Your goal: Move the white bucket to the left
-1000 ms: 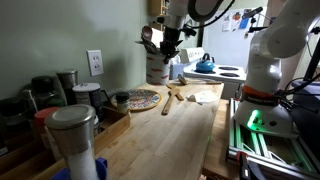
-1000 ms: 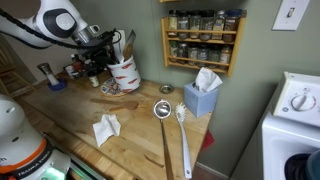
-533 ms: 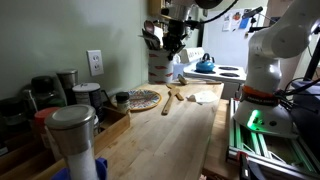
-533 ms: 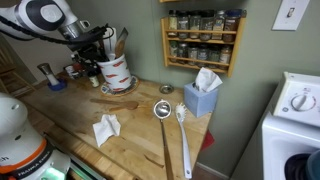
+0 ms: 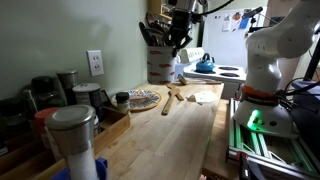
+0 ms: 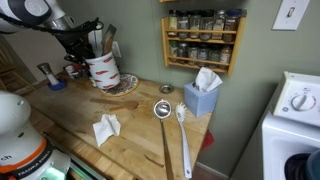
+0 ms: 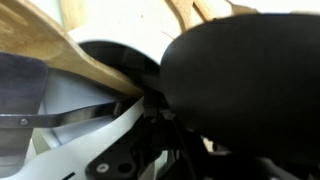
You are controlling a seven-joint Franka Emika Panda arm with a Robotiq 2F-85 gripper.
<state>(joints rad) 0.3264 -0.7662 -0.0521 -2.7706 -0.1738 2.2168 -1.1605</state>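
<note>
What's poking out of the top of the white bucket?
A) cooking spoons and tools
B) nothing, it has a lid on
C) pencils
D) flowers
A: in an exterior view, dark and wooden utensils stick up out of the open top of the white bucket.

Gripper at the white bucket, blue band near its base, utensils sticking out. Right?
No: the white bucket has red marks on its side, not a blue band, as an exterior view shows. The gripper is at it and utensils stick out.
</note>
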